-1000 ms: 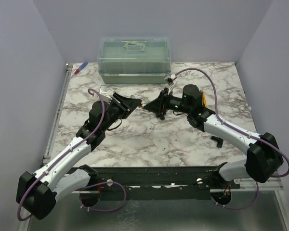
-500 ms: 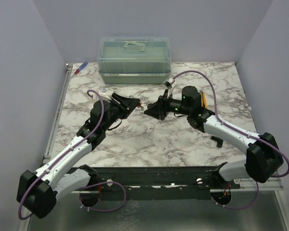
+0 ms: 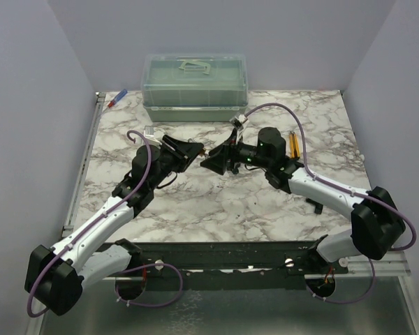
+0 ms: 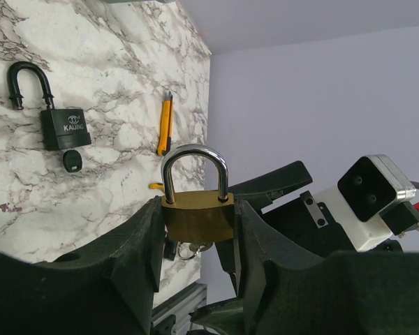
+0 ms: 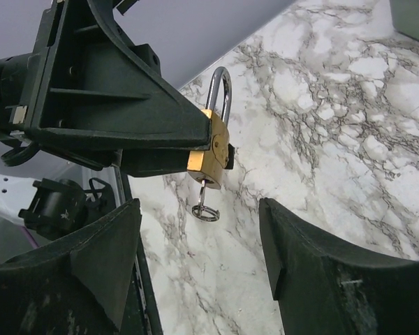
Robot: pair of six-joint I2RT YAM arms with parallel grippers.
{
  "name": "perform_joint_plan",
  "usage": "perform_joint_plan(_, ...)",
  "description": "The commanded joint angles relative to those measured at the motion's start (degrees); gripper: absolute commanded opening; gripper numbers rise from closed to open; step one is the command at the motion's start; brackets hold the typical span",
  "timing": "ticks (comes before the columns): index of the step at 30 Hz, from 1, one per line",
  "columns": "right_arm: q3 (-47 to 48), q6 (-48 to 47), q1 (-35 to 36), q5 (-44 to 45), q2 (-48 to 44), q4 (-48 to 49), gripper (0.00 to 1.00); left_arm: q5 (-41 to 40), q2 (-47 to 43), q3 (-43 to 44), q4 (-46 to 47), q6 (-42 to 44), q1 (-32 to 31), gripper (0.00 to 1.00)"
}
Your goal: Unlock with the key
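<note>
Left gripper [image 4: 197, 225] has the brass padlock [image 4: 197, 215] pinched by its body, one finger [image 4: 143, 244] pressed on each flank, shackle pointing up and seated on both legs. It's held in the air above the marble table [image 3: 216, 202]. Look under the brass padlock: a bare-metal key [image 5: 205, 202] with a ring on it hangs from the keyway.

Right gripper [image 5: 199, 209] sits right in front of the brass padlock and just below it. Its fingers [image 5: 105, 258] are spread wide and hold nothing; the gap between them lines up with that dangling ring, and neither finger touches it.

Now the black-headed key [image 4: 71, 161]: it's flat on the marble, well apart from the brass padlock, up and to the left of it in the left wrist view. The black padlock [image 4: 65, 129] lies just beyond it, shackle pointing away. I can't tell whether the two touch. A yellow tool [image 4: 165, 125] lies on the marble straight past the brass padlock's shackle.
</note>
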Motion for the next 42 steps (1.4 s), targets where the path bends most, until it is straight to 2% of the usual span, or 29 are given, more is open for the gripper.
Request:
perform_joint_plan(1,1.9,-1.1,1.0,3.4,1.8,4.7,0.73,0.9,-0.1,2.0,2.6,-1.6,-0.2,0.00)
perform_joint_plan(9,2.5,-2.1,2.4,9.2,2.8,7.3,0.72,1.3,-0.2,1.7,2.9,-2.2,-0.1,0.00)
perform_joint_plan(20,2.3,-3.6,4.5,16.1,4.5,10.5,0.49,1.8,-0.3,1.4,3.4,-2.8,-0.2,0.00)
perform_joint_plan(24,2.9,-3.9,5.5,17.9,5.5,10.5,0.36,1.8,-0.5,1.2,3.6,-3.2,-0.2,0.00)
perform_joint_plan(30,2.5,-3.7,6.0,18.2,5.4,10.6,0.05,1.8,-0.9,0.4,3.8,-3.5,-0.1,0.02)
perform_joint_plan(31,2.3,-3.7,6.0,18.3,5.1,10.6,0.01,1.9,-1.1,0.2,3.8,-3.3,-0.1,0.10)
perform_joint_plan(32,2.1,-3.6,6.0,18.2,4.8,10.7,0.01,2.0,-1.3,0.1,3.8,-2.9,-0.1,0.23)
perform_joint_plan(34,1.3,-3.6,6.0,17.8,3.8,10.7,0.00,2.2,-2.0,-0.2,3.7,-1.6,-0.1,0.56)
perform_joint_plan(37,0.0,-3.4,6.0,17.3,1.6,9.8,0.00,1.4,-4.0,-1.1,2.7,0.1,-0.1,0.92)
perform_joint_plan(38,-0.4,-3.3,6.0,17.1,0.7,9.4,0.00,1.0,-4.8,-1.4,2.2,0.8,-0.2,0.98)
perform_joint_plan(42,-2.2,-2.3,6.0,16.1,-2.7,7.5,0.00,-0.3,-8.4,-2.3,0.7,3.5,0.0,0.98)
